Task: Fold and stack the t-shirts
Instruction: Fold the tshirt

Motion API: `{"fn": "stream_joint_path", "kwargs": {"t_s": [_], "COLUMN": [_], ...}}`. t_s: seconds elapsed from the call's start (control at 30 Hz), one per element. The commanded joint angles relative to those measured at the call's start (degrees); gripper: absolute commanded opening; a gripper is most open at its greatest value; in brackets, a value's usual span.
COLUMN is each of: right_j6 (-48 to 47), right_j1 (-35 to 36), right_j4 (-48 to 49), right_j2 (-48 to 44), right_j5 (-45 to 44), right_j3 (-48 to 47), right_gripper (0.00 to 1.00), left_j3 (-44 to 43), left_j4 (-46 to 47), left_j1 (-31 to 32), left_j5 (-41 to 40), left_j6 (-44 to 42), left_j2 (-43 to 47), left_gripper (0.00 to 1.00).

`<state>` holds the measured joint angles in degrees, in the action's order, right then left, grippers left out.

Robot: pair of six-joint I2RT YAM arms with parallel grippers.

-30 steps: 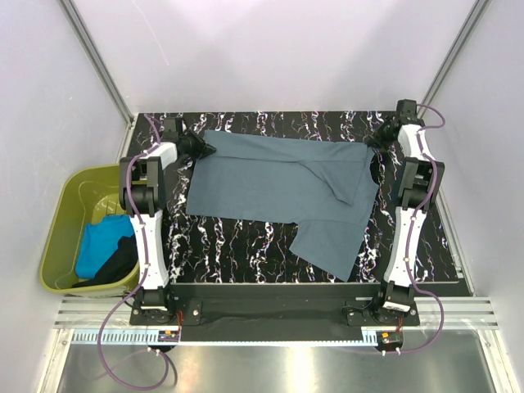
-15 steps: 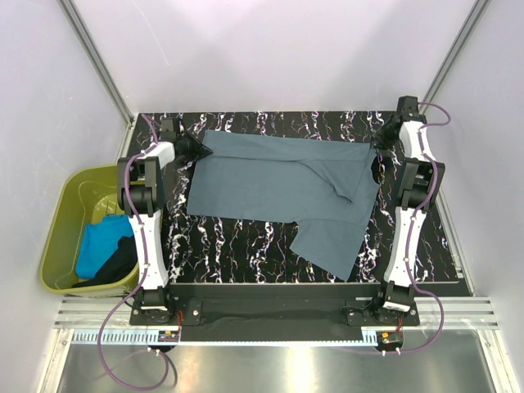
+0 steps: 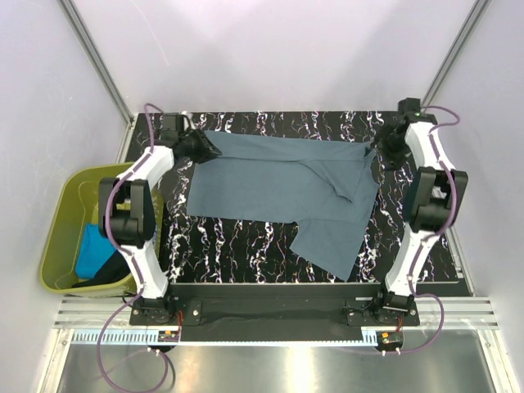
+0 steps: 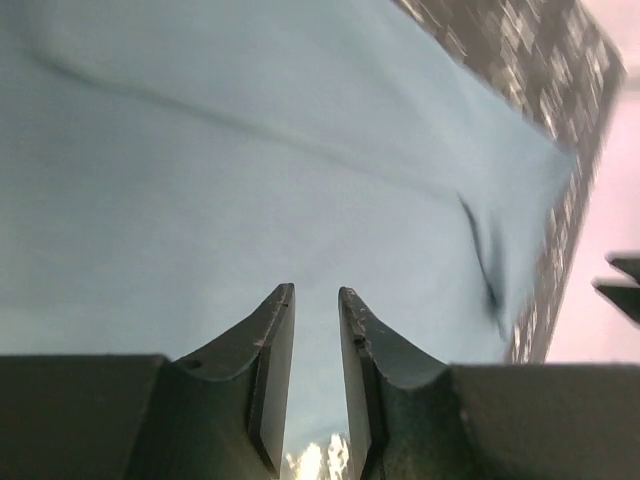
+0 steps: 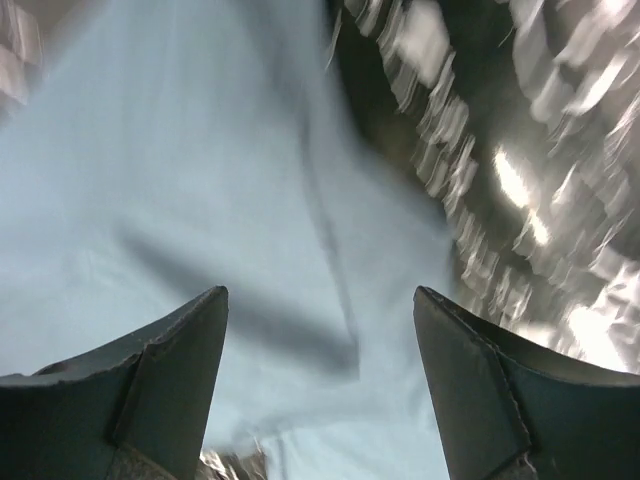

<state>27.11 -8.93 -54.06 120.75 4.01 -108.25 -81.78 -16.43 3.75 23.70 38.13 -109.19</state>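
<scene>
A slate grey-blue t-shirt (image 3: 278,184) lies spread flat on the black marbled table (image 3: 246,246), with one part folded toward the front right. My left gripper (image 3: 209,150) is at its far left corner. In the left wrist view its jaws (image 4: 315,290) stand a narrow gap apart over the cloth (image 4: 250,180), with nothing between them. My right gripper (image 3: 381,147) is at the far right corner. In the right wrist view it (image 5: 320,292) is wide open above the cloth (image 5: 200,200). A turquoise t-shirt (image 3: 97,244) and a black t-shirt (image 3: 115,266) lie in the tub.
An olive-green plastic tub (image 3: 61,221) stands off the table's left edge. White walls close in the table at the back and sides. Both arm bases are bolted on the black rail (image 3: 270,307) at the near edge.
Both grippers have opened and let go of the shirt's far corners, the right one widely. Both arms have swung outward, the left elbow moving left. The shirt stays flat.
</scene>
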Motion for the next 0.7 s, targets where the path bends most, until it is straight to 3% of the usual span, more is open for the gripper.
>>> {"fn": "stream_joint_path", "kwargs": {"t_s": [0.0, 0.1, 0.2, 0.23, 0.27, 0.5, 0.67], "right_j6": [-2.4, -5.7, -9.8, -10.7, -11.6, -14.4, -15.4], "right_j1": [6.7, 11.1, 12.5, 12.8, 13.1, 15.6, 17.1], "right_j4": [9.3, 15.1, 15.7, 16.1, 16.6, 19.6, 19.5], "right_j2": [-14.2, -19.0, -19.2, -18.8, -18.6, -14.2, -12.0], "right_j5": [5.6, 8.1, 10.6, 9.8, 9.0, 4.0, 1.8], "right_j3": [14.6, 25.3, 28.8, 29.3, 30.5, 28.7, 27.4], "right_gripper": [0.81, 0.75, 0.67, 0.58, 0.56, 0.64, 0.64], "left_j3": [4.9, 8.8, 11.6, 12.4, 12.9, 16.2, 18.7], "left_j4": [0.1, 0.4, 0.4, 0.5, 0.6, -0.9, -2.8], "left_j1": [4.8, 9.2, 13.5, 15.0, 15.4, 16.0, 12.9], "left_j5": [4.1, 5.3, 4.0, 3.7, 3.5, 2.3, -0.9], "left_j6": [-3.9, -3.4, -2.9, -2.7, -2.4, -3.0, -3.1], "left_j2": [6.3, 9.4, 11.5, 12.7, 13.1, 18.5, 23.0], "left_gripper": [0.29, 0.29, 0.29, 0.29, 0.29, 0.29, 0.29]}}
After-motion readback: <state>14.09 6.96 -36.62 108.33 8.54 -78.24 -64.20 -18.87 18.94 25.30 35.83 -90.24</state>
